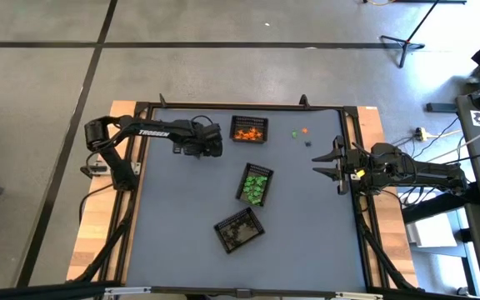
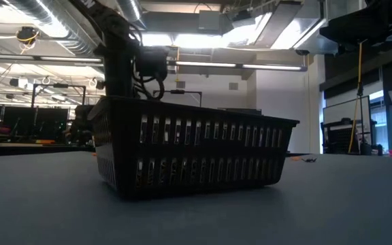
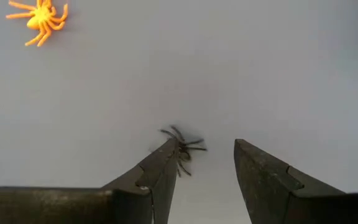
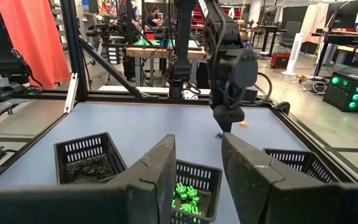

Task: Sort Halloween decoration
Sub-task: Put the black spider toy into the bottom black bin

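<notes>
A small black spider (image 3: 184,148) lies on the grey bench (image 1: 182,217), right against the inner edge of one finger of the left pincer (image 3: 204,171) — fingers apart, nothing clamped between them, the spider not gripped. An orange spider (image 3: 40,17) sits well apart from it on the bare bench. From above, the left pincer (image 1: 209,142) is at the far side, just beside the basket of orange trinkets (image 1: 249,130). Nearer the middle is the basket of green trinkets (image 1: 256,184), and closer to the front the basket of black trinkets (image 1: 240,229). A few loose trinkets (image 1: 301,135) — green, orange, dark — lie between the orange basket and the right pincer (image 1: 330,164), which hangs over the right edge, fingers apart and holding nothing.
</notes>
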You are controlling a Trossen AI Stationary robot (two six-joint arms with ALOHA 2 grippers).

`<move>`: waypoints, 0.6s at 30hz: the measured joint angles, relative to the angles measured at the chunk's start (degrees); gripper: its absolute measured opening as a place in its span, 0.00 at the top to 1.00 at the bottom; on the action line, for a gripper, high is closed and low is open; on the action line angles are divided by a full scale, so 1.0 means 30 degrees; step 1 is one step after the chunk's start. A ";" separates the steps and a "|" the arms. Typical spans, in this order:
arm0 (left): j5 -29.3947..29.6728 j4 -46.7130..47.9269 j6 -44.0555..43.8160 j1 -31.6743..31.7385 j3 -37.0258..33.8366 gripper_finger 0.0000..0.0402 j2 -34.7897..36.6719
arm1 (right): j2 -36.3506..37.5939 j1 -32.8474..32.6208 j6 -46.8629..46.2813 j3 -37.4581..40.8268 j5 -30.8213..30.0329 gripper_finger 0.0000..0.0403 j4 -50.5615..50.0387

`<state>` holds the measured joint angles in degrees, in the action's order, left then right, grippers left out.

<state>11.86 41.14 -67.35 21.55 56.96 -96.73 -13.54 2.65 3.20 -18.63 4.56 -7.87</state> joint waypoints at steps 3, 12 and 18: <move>0.0166 0.0106 0.0000 -0.0379 0.0054 0.62 0.0007 | 0.0000 -0.0001 -0.0001 0.0000 0.0000 0.69 -0.0002; 0.0314 0.0598 0.0660 -0.0451 -0.0128 0.61 -0.0371 | 0.0007 -0.0003 -0.0003 0.0000 0.0000 0.69 0.0000; 0.0197 0.0596 0.1186 -0.0101 -0.0128 0.48 -0.0675 | 0.0003 -0.0002 0.0001 0.0000 0.0000 0.69 0.0003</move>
<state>12.45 42.93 -63.79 21.24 56.58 -98.75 -13.53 2.65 3.20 -18.63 4.56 -7.86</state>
